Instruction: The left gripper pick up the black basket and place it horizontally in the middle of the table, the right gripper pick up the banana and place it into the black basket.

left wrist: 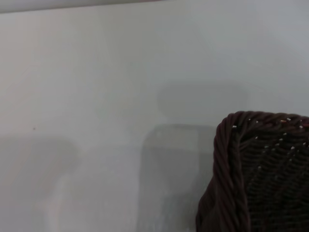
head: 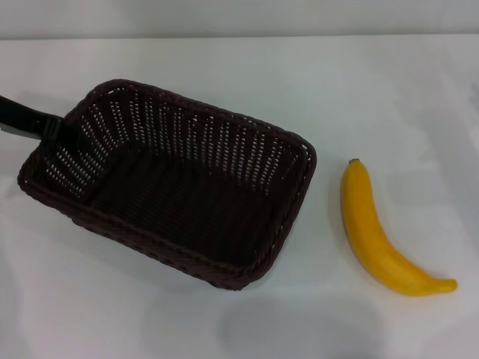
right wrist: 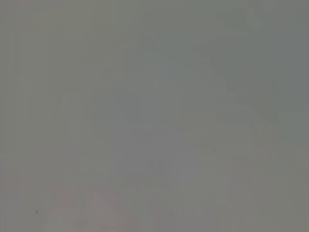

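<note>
At about nine o'clock in the head view we are seeing the left gripper [head: 46, 129]. It is reaching in from the edge and meeting the short left end of the black basket [head: 168, 183]. Its dark fingers are blending into the dark weave there, so we cannot tell if they are pinching the rim or hanging loose.

The basket is sitting in the left half of the table [head: 224, 329], open side up. It is big and very dark brown, almost black. Little holes are letting white show through its walls, and a thick twisted rim is running all around. It is lying a bit slanted, with its far right corner pointing to about two o'clock.

At three o'clock from the basket, near it but not touching, the banana [head: 376, 236] is lying flat. It is smooth, yellow and curved, with its small dark stem tip pointing to twelve o'clock.

The left wrist view is showing only one corner of the basket [left wrist: 256, 179] up close, with its braided rim, and soft grey shadows on the table [left wrist: 96, 87]. The right wrist view is showing only a plain grey blur.

The table is white and smooth. A pale strip is running along its far edge.
</note>
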Robot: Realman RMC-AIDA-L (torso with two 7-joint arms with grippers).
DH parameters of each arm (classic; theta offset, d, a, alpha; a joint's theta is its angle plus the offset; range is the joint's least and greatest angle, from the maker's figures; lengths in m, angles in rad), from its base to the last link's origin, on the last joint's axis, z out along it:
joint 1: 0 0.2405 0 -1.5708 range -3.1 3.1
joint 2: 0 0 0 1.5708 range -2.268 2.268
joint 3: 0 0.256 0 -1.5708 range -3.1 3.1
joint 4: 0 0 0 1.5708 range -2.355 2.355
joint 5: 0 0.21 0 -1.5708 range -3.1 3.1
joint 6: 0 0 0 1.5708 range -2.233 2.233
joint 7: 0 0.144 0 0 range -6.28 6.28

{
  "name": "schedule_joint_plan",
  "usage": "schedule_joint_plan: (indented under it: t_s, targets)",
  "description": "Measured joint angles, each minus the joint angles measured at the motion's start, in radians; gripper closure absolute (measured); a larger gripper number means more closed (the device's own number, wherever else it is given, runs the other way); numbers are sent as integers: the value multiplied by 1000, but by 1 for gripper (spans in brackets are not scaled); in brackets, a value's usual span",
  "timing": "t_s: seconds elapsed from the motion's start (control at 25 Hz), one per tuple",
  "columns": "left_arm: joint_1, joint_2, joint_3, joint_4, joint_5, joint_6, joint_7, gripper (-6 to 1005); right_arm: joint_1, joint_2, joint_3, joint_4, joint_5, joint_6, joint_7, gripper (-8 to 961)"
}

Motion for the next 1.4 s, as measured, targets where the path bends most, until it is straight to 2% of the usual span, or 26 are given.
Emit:
schedule_joint_plan:
  t_s: [0.28, 0.36, 0.52, 0.84, 0.96, 1.2, 1.4]
  targets:
    - [-8, -21, -14, 10, -53, 8, -47, 657, -7, -1, 1, 1, 1, 8, 0, 111]
    - [-10, -21, -17, 10, -103, 11, -70, 845, -9, -2, 1, 1, 1, 10, -1, 111]
    - [-10, -18, -17, 23, -172, 12, -156, 846, -18, -5, 8, 2, 1, 24, -8, 111]
    - [27, -55, -41, 133, -201, 13, -385, 841, -36, -11, 30, 5, 1, 45, -11, 111]
    - [37, -61, -40, 154, -208, 35, -472, 827, -42, -13, 30, 12, -1, 45, -11, 112]
    - [37, -65, -31, 153, -159, 62, -581, 801, -43, -21, 30, 17, -5, 46, -11, 112]
    - [31, -73, -31, 140, -95, 71, -604, 779, -45, -22, 30, 18, -6, 51, -12, 112]
